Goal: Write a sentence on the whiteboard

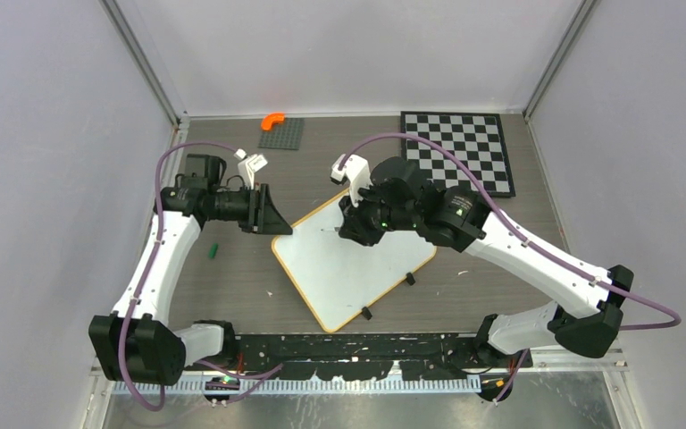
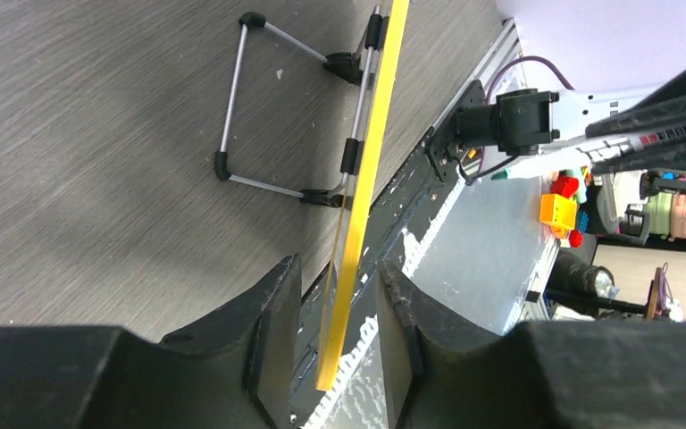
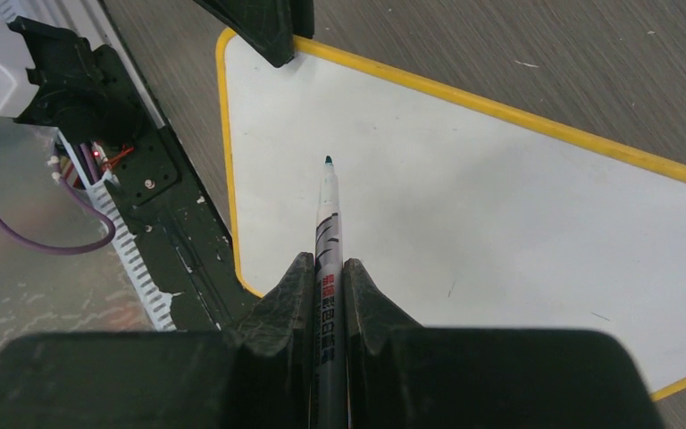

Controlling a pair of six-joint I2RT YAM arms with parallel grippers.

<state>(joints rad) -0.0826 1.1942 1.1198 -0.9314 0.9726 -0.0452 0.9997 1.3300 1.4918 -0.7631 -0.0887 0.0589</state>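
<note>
The whiteboard lies tilted in the middle of the table, white with an orange-yellow rim, and its face is blank. No green sentence shows on it. My right gripper is shut on a white marker. The marker's green tip points at the board's face near its left corner; I cannot tell if it touches. My left gripper is at the board's left corner. In the left wrist view it is open, with the yellow rim edge-on between the jaws and a gap on each side.
A green marker cap lies left of the board. A chequered board sits at the back right. A grey baseplate with an orange piece is at the back. The board's wire stand shows beneath it.
</note>
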